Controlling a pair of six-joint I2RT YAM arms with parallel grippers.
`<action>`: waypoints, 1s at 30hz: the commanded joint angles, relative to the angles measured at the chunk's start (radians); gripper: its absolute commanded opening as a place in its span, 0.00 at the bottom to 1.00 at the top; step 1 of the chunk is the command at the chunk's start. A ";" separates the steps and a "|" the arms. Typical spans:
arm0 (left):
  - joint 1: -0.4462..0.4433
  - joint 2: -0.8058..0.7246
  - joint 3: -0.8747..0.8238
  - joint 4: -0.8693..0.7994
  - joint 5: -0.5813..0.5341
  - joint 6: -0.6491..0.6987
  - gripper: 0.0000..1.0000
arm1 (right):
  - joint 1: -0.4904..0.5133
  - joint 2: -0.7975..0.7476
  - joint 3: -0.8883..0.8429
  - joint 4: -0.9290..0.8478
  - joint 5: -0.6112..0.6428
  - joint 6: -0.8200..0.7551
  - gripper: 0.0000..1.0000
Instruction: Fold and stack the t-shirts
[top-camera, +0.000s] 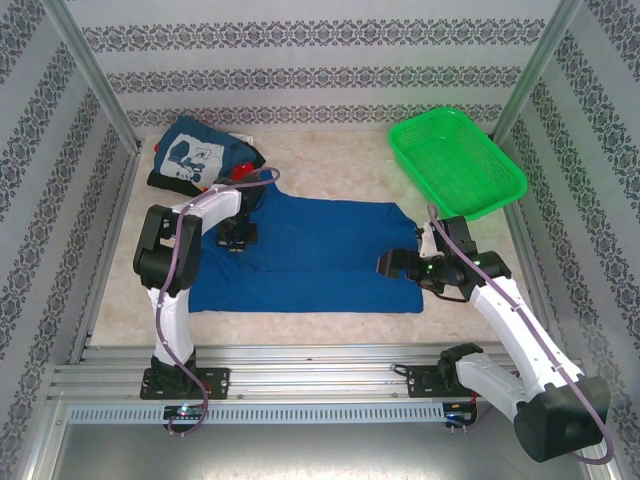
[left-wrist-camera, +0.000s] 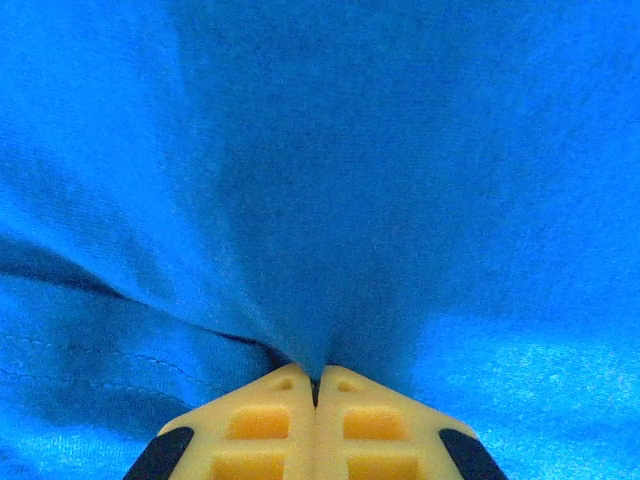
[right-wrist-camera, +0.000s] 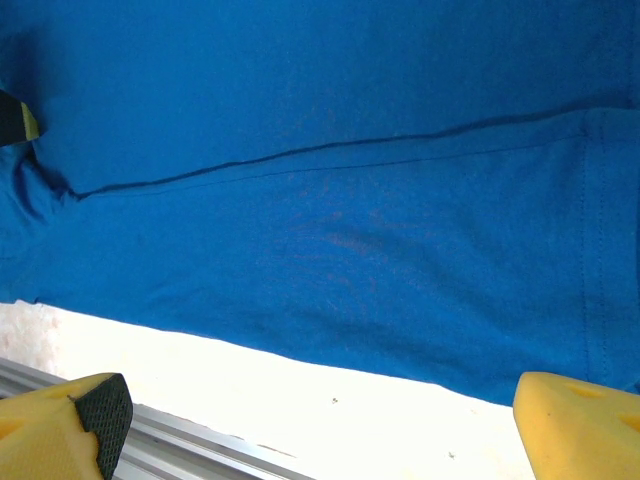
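Left gripper (top-camera: 238, 238) is pinched tight on the royal-blue t-shirt (top-camera: 320, 250). In the left wrist view its two yellow fingers (left-wrist-camera: 260, 425) press flat together at the bottom of the frame. The blue cloth (left-wrist-camera: 400, 150) bunches up into little folds right where they meet.

The right gripper (top-camera: 386, 265) is wide open and holds nothing. It sits at the right edge of the shirt, right of the middle of the top view. In the right wrist view one yellow finger (right-wrist-camera: 75, 425) is in the bottom left corner. The other is in the bottom right corner, far from the first.

The royal-blue t-shirt lies spread out flat in the middle of the counter (top-camera: 330, 155). A long fold line runs across it from side to side (right-wrist-camera: 300, 100).

A navy t-shirt (top-camera: 195, 155) with a white picture lies on a small pile in the upper left of the top view. A bit of red cloth and some black cloth peek out from that pile. A green basket (top-camera: 455, 160) sits in the upper right, tipped a little.

The counter is pale and looks like light stone (right-wrist-camera: 350, 385). Shiny metal rails (top-camera: 320, 365) run along its near edge, at the bottom of the top view. Walls (top-camera: 320, 60) with grey flower stripes stand on three sides. Metal posts (top-camera: 95, 80) lean up at the two back corners.
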 joint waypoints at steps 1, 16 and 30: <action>-0.017 -0.042 0.003 0.033 0.025 0.026 0.04 | -0.010 -0.014 -0.026 0.003 -0.012 0.013 0.98; 0.001 -0.119 -0.045 0.011 -0.081 -0.006 0.35 | -0.012 -0.002 -0.045 0.015 -0.024 0.021 0.98; 0.020 -0.217 -0.064 0.036 0.035 -0.005 0.52 | -0.013 0.016 -0.051 0.030 -0.034 0.024 0.98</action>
